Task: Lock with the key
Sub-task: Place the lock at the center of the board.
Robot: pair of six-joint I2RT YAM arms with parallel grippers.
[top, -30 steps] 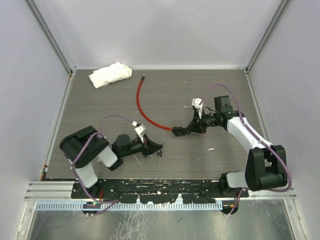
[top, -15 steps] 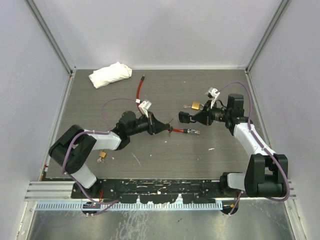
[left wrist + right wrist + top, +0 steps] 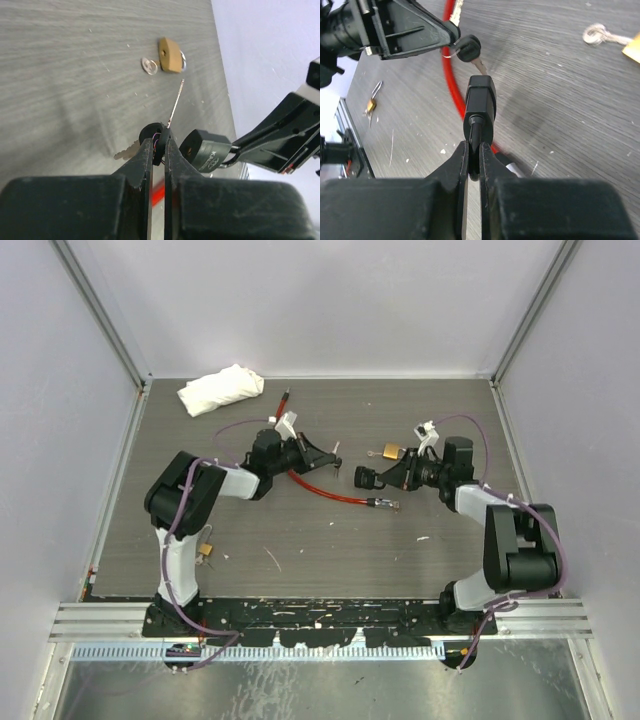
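My left gripper [image 3: 328, 453] is shut on the black head of a key [image 3: 151, 136], whose silver blade points toward the back. In the left wrist view the fingertips [image 3: 146, 146] pinch the key head. My right gripper [image 3: 378, 477] is shut on the shackle of a black padlock [image 3: 366, 478] and holds it above the table. In the right wrist view the padlock body [image 3: 480, 107] stands just beyond my gripper [image 3: 471, 148], and the key [image 3: 470, 50] hangs close in front of it without touching. The padlock also shows in the left wrist view [image 3: 206, 150].
A red cable [image 3: 300, 480] lies curved on the table under both grippers. A brass padlock [image 3: 391, 452] with a key ring lies behind the right gripper. A small brass padlock [image 3: 205, 550] lies near the left arm's base. A white cloth [image 3: 220, 388] sits at the back left.
My left gripper has swung toward the back, carrying the key up to the padlock. My right gripper has lowered the black padlock; the cable end lies on the table.
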